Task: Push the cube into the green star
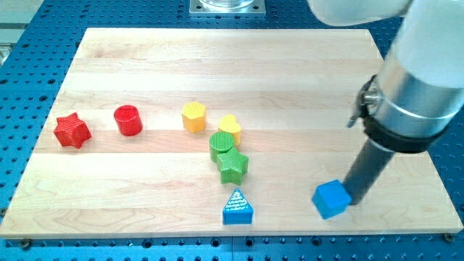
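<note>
My tip point(355, 200) sits right against the blue cube point(331, 199), at its right side; it's a bare rod with nothing to spread or pinch.

Far to my tip's left: red star point(72, 130), red cylinder point(128, 119). Closer in: yellow hexagon point(193, 116), yellow heart point(230, 127), green cylinder point(221, 144) touching the green star point(233, 167), blue triangle point(238, 207) just below. The cube is well right of the green star, touching my tip.

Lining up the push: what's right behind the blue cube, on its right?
My tip sits against the blue cube on its right. The cube's right edge is in plain view, and the rod appears to touch it. The green star lies toward the view's left.
</note>
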`<action>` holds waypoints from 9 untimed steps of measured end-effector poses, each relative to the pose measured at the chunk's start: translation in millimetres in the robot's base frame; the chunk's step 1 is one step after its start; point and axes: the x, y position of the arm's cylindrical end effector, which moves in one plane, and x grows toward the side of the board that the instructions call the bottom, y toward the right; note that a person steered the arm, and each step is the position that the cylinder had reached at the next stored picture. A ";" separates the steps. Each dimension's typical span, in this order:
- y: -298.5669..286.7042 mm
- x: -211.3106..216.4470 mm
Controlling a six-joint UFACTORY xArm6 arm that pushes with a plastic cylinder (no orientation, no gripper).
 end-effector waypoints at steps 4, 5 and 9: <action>-51.2 34.8; -73.1 21.9; -107.9 25.2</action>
